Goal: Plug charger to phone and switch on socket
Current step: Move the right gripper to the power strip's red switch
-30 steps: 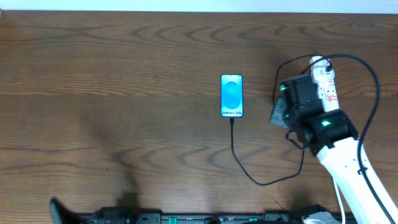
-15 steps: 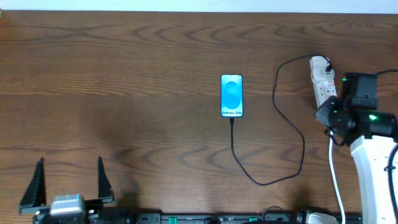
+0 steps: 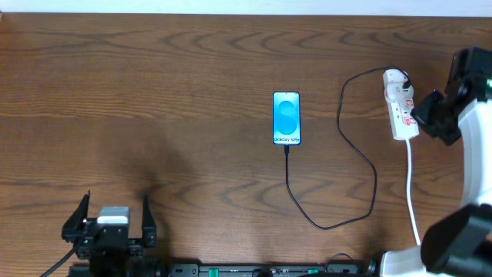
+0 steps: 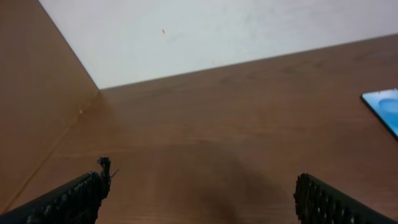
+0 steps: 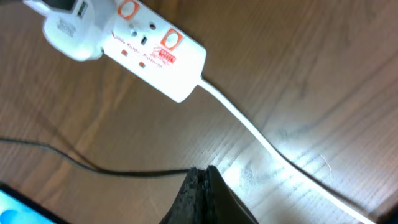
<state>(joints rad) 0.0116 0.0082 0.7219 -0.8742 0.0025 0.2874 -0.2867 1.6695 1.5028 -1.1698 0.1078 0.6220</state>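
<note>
The phone [image 3: 287, 118] lies flat mid-table, blue screen up; its corner shows at the right edge of the left wrist view [image 4: 384, 106]. The thin black charger cable [image 3: 338, 154] runs from the phone's near end in a loop to the white adapter on the socket [image 3: 400, 105]. The socket also shows in the right wrist view [image 5: 152, 53] with its white cord [image 5: 261, 140]. My right gripper [image 3: 427, 114] is shut and empty, just right of the socket; in the right wrist view its tips [image 5: 202, 174] are pressed together. My left gripper [image 3: 114, 223] is open and empty at the front left.
The white wall meets the table's far edge in the left wrist view [image 4: 217, 31]. The black rail of the robot base [image 3: 254, 269] runs along the table's front edge.
My right arm has drawn back from over the socket to its right side. My left arm has come into view at the front left and settled with its fingers open.
</note>
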